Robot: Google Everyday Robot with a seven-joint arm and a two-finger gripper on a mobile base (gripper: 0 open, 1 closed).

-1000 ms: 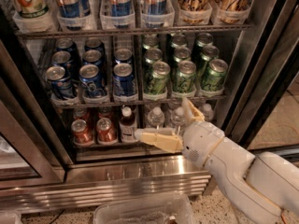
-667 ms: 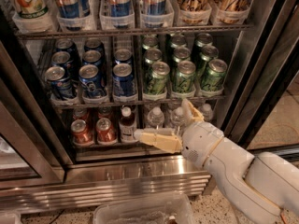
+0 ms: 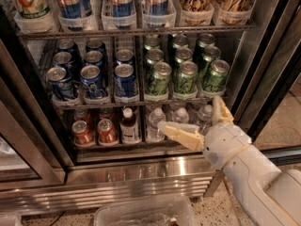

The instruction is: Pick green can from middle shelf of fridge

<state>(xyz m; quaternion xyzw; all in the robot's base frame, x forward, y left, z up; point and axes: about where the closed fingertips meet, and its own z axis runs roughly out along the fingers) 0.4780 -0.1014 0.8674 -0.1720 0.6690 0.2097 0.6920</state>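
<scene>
Fridge point(image 3: 141, 175): glass-door cooler with dark door frames and a shiny steel base; its door stands open on stocked wire racks.
Middle shelf point(image 3: 133, 102): wire rack with clear lane trays, cans in rows running from near to far.
Green can point(image 3: 215, 76): upright at the near end of the rightmost lane on the middle shelf, one of several alike that fill the three right-hand lanes.
Blue cans point(image 3: 93, 80): three lanes on the left half of the same rack.
Pincer point(image 3: 188, 112): wide open and holding nothing, in front of the lowest rack, below the green lanes.
Fingers point(image 3: 181, 134): one lies level and points left across the water bottles point(image 3: 155, 124); the other points up, its tip just under the rack's near edge, below the green can and apart from it.
Arm point(image 3: 256, 175): white, entering from the lower right.
Lowest rack, left: red-orange cans point(image 3: 83, 133) beside a dark white-capped bottle point(image 3: 128, 126).
Floor: clear plastic bin point(image 3: 143, 212), near the steel base.
</scene>
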